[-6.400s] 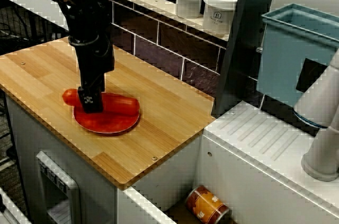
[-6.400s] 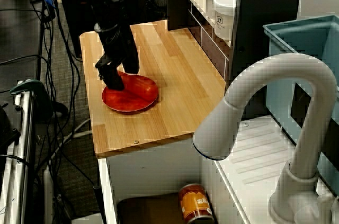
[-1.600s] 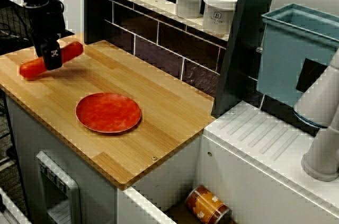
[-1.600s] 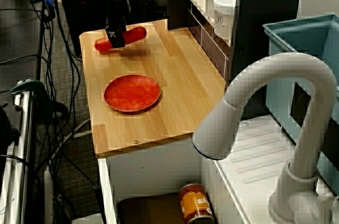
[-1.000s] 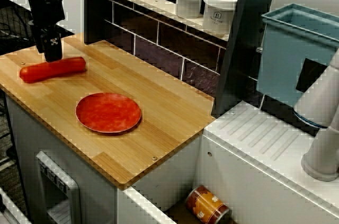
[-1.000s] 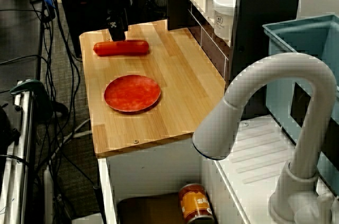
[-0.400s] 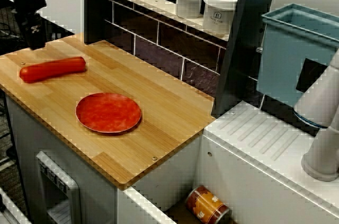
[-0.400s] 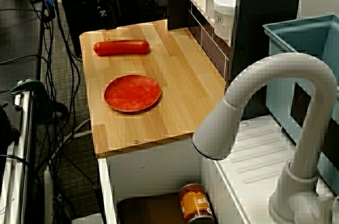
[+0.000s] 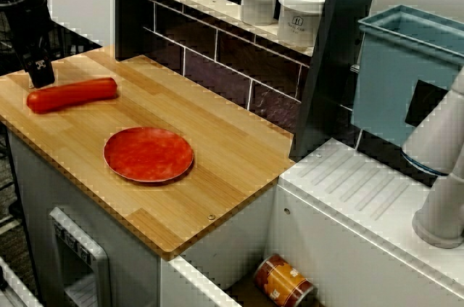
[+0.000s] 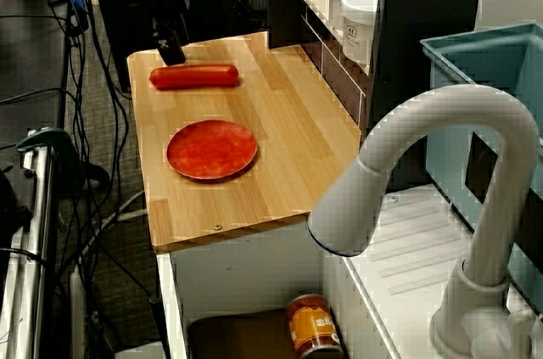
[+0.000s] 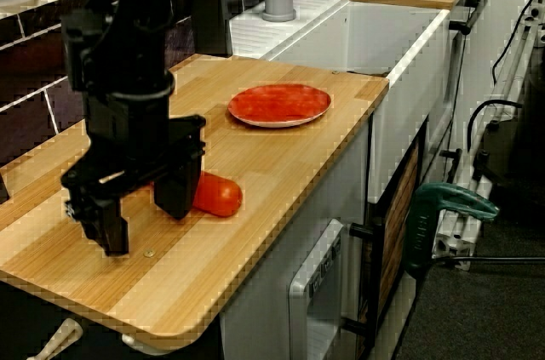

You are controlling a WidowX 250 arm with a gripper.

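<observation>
Sausage (image 9: pixel 72 95) lies loose on the wooden counter (image 9: pixel 232 162), crosswise near the counter's outer end and well apart from the red plate (image 9: pixel 148 154), which is bare. My hand (image 11: pixel 140 207) holds nothing. In the view from the counter's end its two fingers (image 11: pixel 179 188) stand spread wide with their tips low over the wood. One of them sits right in front of the sausage (image 11: pixel 215 195) and hides most of it. From there I cannot tell whether that finger touches the sausage or only stands just beside it. In the view along the tiled wall my hand (image 9: pixel 40 73) hangs over the sausage's outer end, and the view past the faucet puts my hand (image 10: pixel 170 52) just behind that same end.

What worries me most is a stray nudge. The sausage is round and smooth with nothing to chock it, so a sideways brush from the near finger could roll or spin it. It lies close enough to the counter's edge that I judge it could go over. With my fingertips this low, any dip while moving sideways could scrape the wood, or catch the sausage's end and flick it. Closing on that end rather than the middle could squeeze it out from between my fingers.
</observation>
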